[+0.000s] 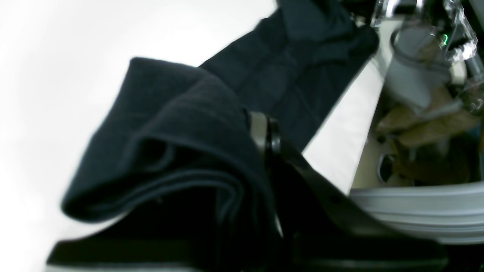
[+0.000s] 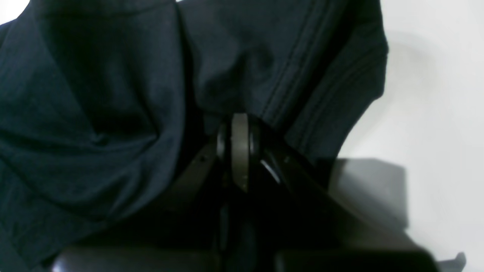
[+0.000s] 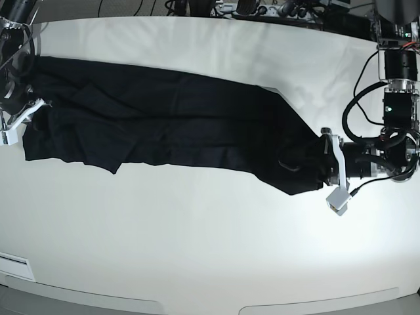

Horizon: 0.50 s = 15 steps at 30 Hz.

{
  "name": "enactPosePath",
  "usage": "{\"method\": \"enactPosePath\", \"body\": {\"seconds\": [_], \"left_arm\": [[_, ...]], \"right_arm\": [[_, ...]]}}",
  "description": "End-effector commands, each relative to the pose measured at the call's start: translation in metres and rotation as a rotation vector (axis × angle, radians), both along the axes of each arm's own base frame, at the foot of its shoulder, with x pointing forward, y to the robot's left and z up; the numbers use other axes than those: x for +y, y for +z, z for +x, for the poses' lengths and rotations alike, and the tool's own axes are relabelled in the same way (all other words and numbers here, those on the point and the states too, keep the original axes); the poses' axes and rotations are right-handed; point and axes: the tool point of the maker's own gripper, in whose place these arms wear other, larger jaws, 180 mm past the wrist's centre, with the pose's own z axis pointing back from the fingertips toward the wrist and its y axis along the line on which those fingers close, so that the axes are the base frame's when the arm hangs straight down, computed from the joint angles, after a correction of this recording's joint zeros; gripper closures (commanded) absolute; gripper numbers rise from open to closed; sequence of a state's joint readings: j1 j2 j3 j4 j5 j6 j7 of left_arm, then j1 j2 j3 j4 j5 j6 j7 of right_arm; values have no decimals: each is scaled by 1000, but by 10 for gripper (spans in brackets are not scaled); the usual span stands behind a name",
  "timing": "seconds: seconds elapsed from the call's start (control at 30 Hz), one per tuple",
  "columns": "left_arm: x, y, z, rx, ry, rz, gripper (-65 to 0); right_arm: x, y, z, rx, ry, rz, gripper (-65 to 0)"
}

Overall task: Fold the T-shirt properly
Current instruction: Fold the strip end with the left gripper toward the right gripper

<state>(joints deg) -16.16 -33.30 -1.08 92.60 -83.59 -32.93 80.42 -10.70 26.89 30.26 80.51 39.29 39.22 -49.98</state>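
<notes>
Now | T-shirt (image 3: 164, 128) stretched in a long band across the far half of the table (image 3: 210, 249) | left gripper (image 3: 319, 164) pinching its right end | right gripper (image 2: 240, 124) clamped on left end | advice: keep both ends taut, lift together.

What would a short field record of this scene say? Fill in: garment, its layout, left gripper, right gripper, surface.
garment: black T-shirt
layout: stretched in a long band across the table, folded lengthwise
left gripper: shut on one end of the T-shirt
right gripper: shut on the other end
surface: white table
</notes>
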Motion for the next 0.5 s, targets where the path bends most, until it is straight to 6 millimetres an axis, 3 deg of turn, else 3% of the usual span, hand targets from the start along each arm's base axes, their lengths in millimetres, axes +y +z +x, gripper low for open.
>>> {"method": "enactPosePath", "body": {"seconds": [0.0,0.23,0.47], "left_arm": [[-4,16,-2,-51,-24,-10,0],[-45,-4,-31,-30,-100,-117,0],[-85,-15,-32,25,-82,-303,0]], "right_arm": [[-8,-3,-7,51,4,-41,0],[-9,-4,-7,54,1,-45,0],[-9,-3,-7,58,4,-43,0]]}}
